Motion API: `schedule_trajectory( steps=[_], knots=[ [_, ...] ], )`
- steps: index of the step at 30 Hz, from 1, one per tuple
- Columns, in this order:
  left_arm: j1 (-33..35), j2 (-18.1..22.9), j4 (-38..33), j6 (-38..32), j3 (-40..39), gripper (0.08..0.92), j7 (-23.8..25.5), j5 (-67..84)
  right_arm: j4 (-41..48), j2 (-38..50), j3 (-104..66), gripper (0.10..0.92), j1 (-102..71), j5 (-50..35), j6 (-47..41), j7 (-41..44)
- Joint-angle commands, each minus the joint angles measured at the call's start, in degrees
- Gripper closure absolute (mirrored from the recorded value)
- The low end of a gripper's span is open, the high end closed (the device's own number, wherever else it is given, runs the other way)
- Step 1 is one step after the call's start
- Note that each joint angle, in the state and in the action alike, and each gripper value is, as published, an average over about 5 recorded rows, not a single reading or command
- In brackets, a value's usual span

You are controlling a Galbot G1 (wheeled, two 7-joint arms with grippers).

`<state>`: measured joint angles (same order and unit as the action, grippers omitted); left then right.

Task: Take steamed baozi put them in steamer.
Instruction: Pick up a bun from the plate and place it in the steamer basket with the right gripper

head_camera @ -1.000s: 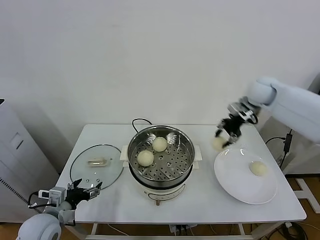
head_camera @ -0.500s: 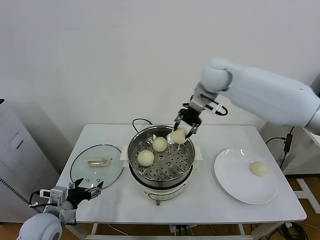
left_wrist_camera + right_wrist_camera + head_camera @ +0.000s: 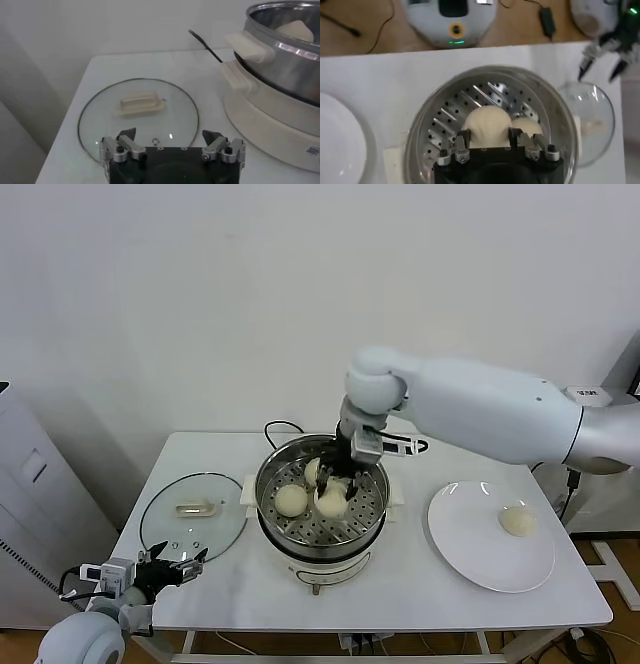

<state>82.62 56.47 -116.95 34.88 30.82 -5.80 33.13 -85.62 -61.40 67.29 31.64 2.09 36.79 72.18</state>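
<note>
Head view: the white rectangular worktop (image 3: 420, 584) carries, centrally, the round shiny stainless-steel steamer (image 3: 322, 502) on its white electric base, with a flat white round plate (image 3: 470, 544) to the robot's right and a round glass lid (image 3: 193, 514) to its left. The right gripper (image 3: 337, 482) is down inside the steamer, its fingers closed around a pale cream dome-shaped baozi (image 3: 331, 501) held just above or on the perforated tray; contact with the tray cannot be confirmed. Two further baozi (image 3: 291, 500) lie in the steamer beside it, and one baozi (image 3: 517, 520) sits on the plate. The left gripper (image 3: 172, 147) is parked at the worktop's near left edge by the lid, fingers spread, holding nothing. Assessment: the buns look light, soft and easily dented; a gentle hold across the widest part of the dome seems advisable.
</note>
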Motion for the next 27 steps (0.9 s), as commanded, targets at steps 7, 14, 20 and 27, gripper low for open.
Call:
schedule_trajectory(
  steps=[7,14,20,27],
  knots=[
    [-0.15,0.05,0.43,-0.13,-0.02,0.177,0.05,-0.03,-2.19,-1.95,-1.89,0.533,-6.51,10.19,6.17,0.02],
    [-0.26,0.19,0.65,-0.15,-0.17,0.177,0.06,-0.04,-1.67,-2.68,-2.29,0.532,-8.46,11.54,5.76,-0.13],
    [-0.19,0.09,0.93,-0.27,-0.14,0.177,0.11,-0.03,-1.76,-2.52,-2.73,0.479,-8.11,11.69,4.36,-0.33],
    [-0.28,0.20,0.88,-0.20,-0.20,0.177,0.11,-0.03,0.67,-0.41,-4.69,0.295,-4.71,8.05,-0.65,0.47]
  ],
)
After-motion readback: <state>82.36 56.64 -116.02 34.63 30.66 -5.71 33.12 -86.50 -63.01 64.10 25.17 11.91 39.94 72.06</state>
